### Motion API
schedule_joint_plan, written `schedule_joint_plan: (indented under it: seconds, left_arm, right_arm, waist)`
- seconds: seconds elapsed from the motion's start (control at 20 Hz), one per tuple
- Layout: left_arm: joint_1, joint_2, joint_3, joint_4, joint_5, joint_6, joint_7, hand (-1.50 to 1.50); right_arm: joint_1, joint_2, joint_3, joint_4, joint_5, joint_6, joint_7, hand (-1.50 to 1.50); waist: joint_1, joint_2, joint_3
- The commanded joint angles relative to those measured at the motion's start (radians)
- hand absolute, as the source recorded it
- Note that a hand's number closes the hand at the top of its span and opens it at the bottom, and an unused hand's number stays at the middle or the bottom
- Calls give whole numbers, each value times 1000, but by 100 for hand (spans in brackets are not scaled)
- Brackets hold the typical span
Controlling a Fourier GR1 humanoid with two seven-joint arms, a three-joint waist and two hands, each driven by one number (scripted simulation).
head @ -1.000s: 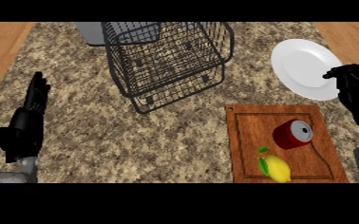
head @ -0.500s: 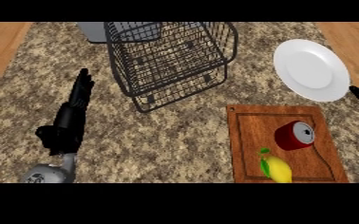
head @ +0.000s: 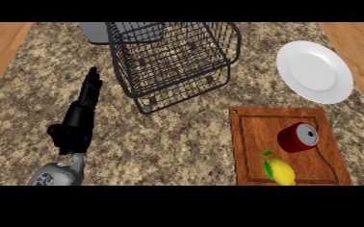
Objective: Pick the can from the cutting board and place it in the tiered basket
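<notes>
From the head view, the red can (head: 298, 137) lies on its side on the board (head: 245, 146) at lower right, silver end facing up and right, with a lemon (head: 281, 171) just below it on the same board and a white plate (head: 314, 71) up beyond the board's far edge. The black wire basket (head: 174, 62) stands mid-worktop (head: 177, 144), well apart from the can, a grey box (head: 96, 32) behind it. The left robot hand (head: 78, 122) hovers left of the basket, fingers straight and pointing up the view, holding nothing; the right robot hand is out of view.
</notes>
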State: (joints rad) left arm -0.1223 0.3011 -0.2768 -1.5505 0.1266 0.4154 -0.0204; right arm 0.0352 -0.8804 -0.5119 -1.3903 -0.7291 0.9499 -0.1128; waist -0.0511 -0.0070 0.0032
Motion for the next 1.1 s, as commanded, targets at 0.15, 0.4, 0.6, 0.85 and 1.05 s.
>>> schedule_joint_plan:
  seconds: [0.15, 0.4, 0.6, 0.85, 1.05]
  left_arm:
    - [21, -7, -21, -3, -28, 9, -8, 0]
    - [-83, -22, -27, 5, -45, 1, 86, 0]
    - [-67, -67, -23, 26, -74, 11, 56, 0]
    - [-61, -68, 28, 33, -63, -40, 30, 0]
    - [-44, -76, 9, -46, -114, -22, 108, 0]
  right_arm:
    - [22, -99, -93, -328, 371, 5, -41, -150]
    - [62, -43, -77, -481, 556, -21, -39, -150]
    - [120, 39, -68, -571, 643, -12, -28, -150]
    - [123, 98, -38, -682, 664, 9, 54, -150]
    - [88, 84, -31, -659, 711, 45, 69, -150]
  waist:
    - [14, -4, -3]
    - [33, 5, -2]
    - [40, 5, -3]
    - [44, 6, -3]
    - [50, 5, -3]
